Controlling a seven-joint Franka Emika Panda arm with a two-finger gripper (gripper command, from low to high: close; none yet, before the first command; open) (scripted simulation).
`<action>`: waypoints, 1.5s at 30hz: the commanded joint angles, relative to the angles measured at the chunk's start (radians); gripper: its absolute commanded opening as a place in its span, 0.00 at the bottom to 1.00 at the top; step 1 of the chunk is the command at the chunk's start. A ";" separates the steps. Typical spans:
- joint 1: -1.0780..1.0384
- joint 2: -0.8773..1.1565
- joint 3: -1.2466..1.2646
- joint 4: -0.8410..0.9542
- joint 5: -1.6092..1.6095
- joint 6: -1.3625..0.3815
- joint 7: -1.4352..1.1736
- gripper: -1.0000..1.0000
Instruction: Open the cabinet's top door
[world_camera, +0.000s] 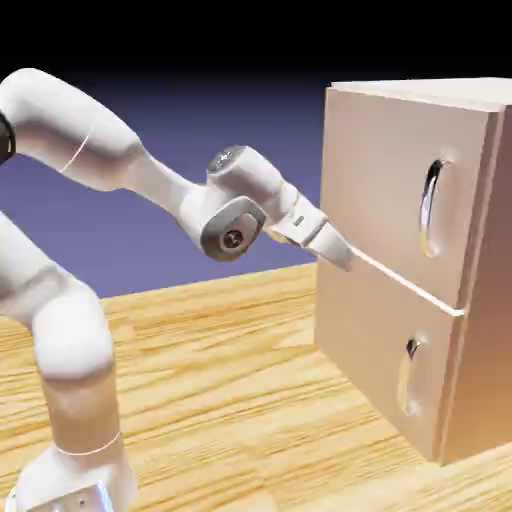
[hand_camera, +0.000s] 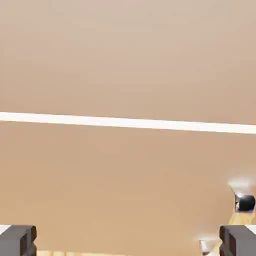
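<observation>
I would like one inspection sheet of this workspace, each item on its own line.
Surface: light wood-grain floor or tabletop, no marks of damage seen
Top door: shut, long curved silver handle
Lower door: shut, smaller silver handle
Clutter: nothing seen
Hand: open, fingertips apart, nothing between them
Cables: nothing seen
Surroundings: blue-violet backdrop, black toward the top

The cabinet (world_camera: 390, 190) is pinkish tan, its handles (world_camera: 430, 208) shiny silver, the seam (world_camera: 405, 280) between its doors bright white. The counter (world_camera: 230, 370) is yellow with streaky wood grain. The arm (world_camera: 75, 335) is white with grey joint caps (world_camera: 232, 238).
</observation>
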 joint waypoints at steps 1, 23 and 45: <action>0.016 -0.009 -0.018 0.007 -0.044 -0.003 -0.020 1.00; 0.360 -0.196 -0.421 0.162 -1.000 -0.059 -0.461 1.00; 0.705 -0.384 -0.823 0.317 -1.957 -0.116 -0.902 1.00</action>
